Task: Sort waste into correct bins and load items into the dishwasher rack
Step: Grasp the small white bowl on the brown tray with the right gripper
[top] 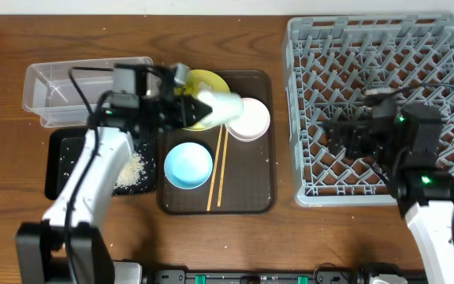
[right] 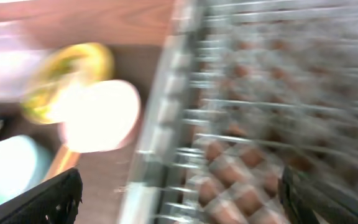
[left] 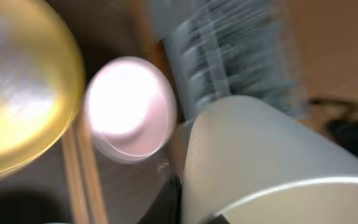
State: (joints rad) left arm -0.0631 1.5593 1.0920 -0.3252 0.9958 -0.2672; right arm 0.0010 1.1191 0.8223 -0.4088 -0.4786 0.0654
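Since the small pale cup (top: 221, 105) hangs blurred above the round yellow plate (top: 211, 81), clear of the dark brown serving tray (top: 247, 183), the left gripper (top: 198, 108) reads as clamped on it. The cup mostly hides its fingers in the wrist view. Likely step: carry the cup to the dishwasher rack (top: 416, 55).

The right gripper (top: 333, 134) hovers over the rack's pegs, fingers spread wide with nothing between them. It is probably moving to take the cup from the left gripper.

The white bowl (top: 251, 120), light blue bowl (top: 187, 166) and chopsticks (top: 217, 173) sit on the brown tray, not yet loaded. Rice (top: 132, 170) lies in the black tray (top: 61, 166), with the clear tub (top: 53, 87) just behind it.
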